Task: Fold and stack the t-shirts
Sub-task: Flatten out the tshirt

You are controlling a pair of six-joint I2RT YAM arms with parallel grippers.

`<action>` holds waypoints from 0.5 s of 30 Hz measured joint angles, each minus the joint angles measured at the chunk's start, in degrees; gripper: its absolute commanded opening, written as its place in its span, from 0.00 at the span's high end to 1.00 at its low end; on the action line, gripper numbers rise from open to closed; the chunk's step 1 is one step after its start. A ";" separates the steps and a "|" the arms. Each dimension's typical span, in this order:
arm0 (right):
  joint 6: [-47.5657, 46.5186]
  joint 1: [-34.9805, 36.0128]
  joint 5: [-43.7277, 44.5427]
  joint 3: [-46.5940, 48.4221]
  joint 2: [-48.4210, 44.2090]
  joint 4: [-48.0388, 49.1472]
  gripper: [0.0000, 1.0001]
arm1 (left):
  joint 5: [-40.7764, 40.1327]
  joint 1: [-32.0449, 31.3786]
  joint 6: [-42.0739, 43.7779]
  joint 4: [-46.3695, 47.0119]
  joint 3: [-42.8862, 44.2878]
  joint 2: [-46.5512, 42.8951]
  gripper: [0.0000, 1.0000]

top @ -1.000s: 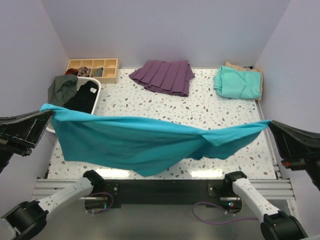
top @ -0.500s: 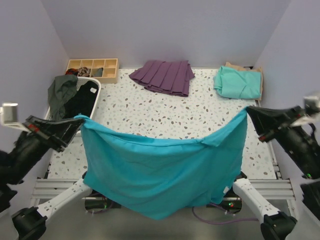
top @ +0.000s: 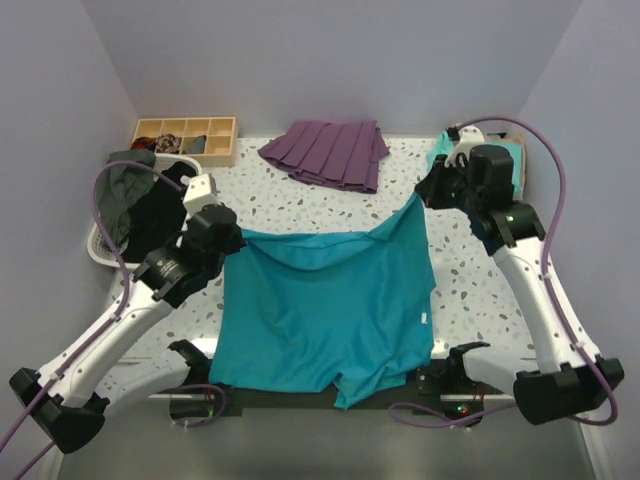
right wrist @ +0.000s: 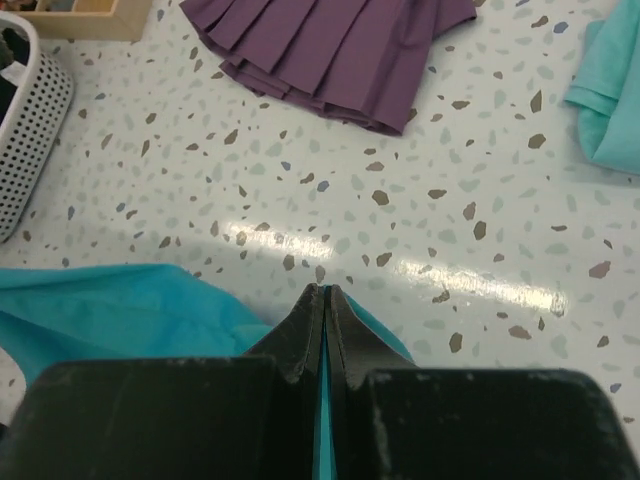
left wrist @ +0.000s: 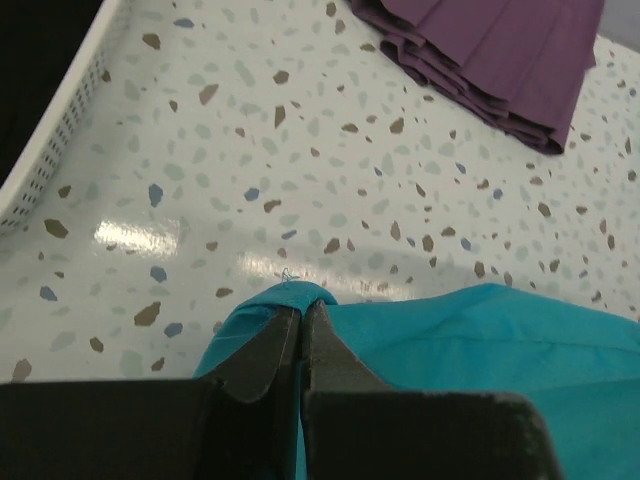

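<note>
The teal-blue t-shirt hangs between both grippers and drapes over the table's near edge. My left gripper is shut on its left upper corner, seen in the left wrist view with the teal fabric pinched between the jaws. My right gripper is shut on its right upper corner, also in the right wrist view with fabric below. The mint-green t-shirt lies folded at the back right on the tan t-shirt, of which only an edge shows.
A purple pleated garment lies at the back middle. A white basket with dark clothes stands at the left. A wooden compartment box sits behind it. The speckled table shows between them.
Both arms have swung inward and forward over the table, bringing the shirt's corners closer together. The shirt, stretched wide before, now hangs narrower and lies partly on the table.
</note>
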 measured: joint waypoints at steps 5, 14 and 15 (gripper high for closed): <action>0.17 0.02 0.72 -0.02 10.67 8.02 1.00 | -7.52 1.31 -0.04 10.34 -0.74 9.51 1.00; 0.09 -0.66 0.83 7.21 33.73 14.12 1.00 | -7.96 11.32 2.45 23.47 -2.80 31.54 1.00; 0.07 -0.79 0.61 8.26 35.32 14.45 1.00 | -7.98 12.17 2.75 24.61 -2.80 33.03 1.00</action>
